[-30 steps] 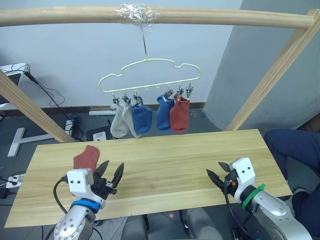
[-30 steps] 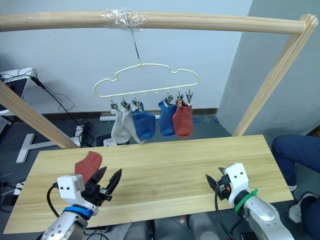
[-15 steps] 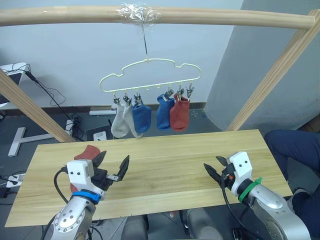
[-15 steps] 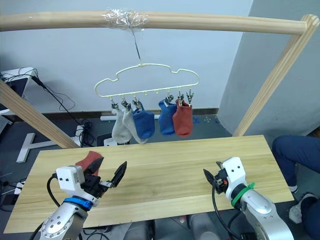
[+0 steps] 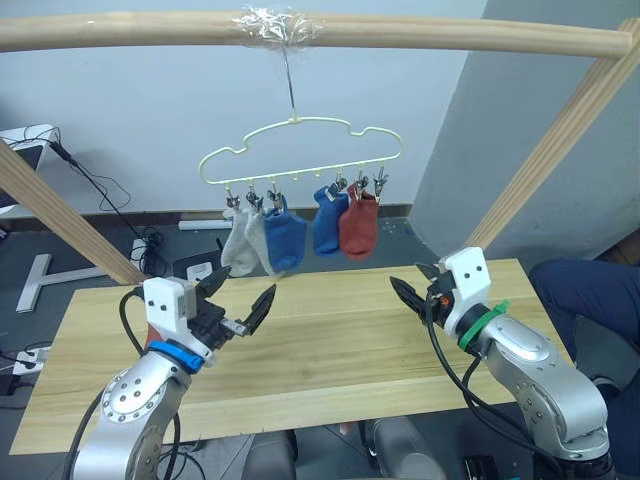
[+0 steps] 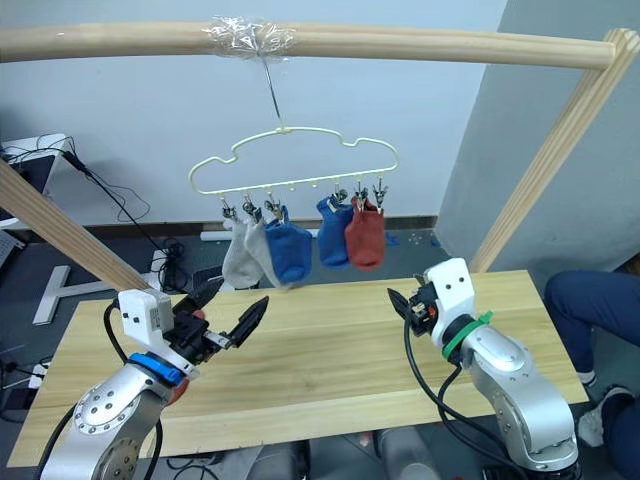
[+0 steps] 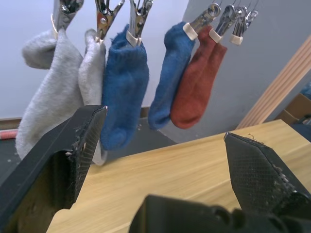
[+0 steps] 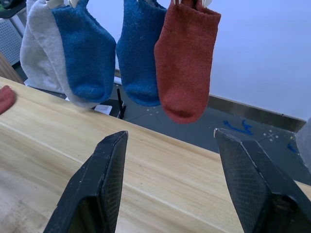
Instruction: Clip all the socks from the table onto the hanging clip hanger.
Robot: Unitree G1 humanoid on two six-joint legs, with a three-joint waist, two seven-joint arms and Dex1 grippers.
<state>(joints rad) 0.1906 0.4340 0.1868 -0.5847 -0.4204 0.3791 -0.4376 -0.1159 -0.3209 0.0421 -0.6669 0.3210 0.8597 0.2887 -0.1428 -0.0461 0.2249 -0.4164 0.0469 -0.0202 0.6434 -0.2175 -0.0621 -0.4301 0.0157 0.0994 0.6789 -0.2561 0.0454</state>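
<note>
Pale wood table (image 5: 330,340) under both my arms, hanger (image 5: 300,150) hooked on the top beam (image 5: 450,35) above its far edge. Five socks clipped on: two grey socks (image 5: 240,245) at the left end, blue sock (image 5: 286,238), second blue (image 5: 328,227), red sock (image 5: 358,228) toward the right end. The rightmost clip (image 5: 379,182) is bare, beside the red one.

Changes from a second ago: both arms have come up off the near edge and forward. My left gripper (image 5: 238,305) was low by the near-left corner, now raised over the left part of the table, pointing toward the hanger, fingers spread wide, nothing between them. Left wrist view shows the wide gap, with the hanging socks straight ahead of the left fingers (image 7: 82,141).

My right gripper (image 5: 412,285) was near the near-right corner, now lifted and pushed toward the far edge, below and to the right of the red sock. Still empty, wide gap between the right fingers (image 8: 109,179) in the right wrist view.

Sixth sock: it lay plain on the left part of the table before. Now my left arm covers that spot in the head views. Right wrist view catches a red scrap (image 8: 6,98) on the table toward the left end, which looks like it; cannot tell more.

Hanger socks look unmoved. A person's knee (image 5: 585,290) sits off the right end of the table.
</note>
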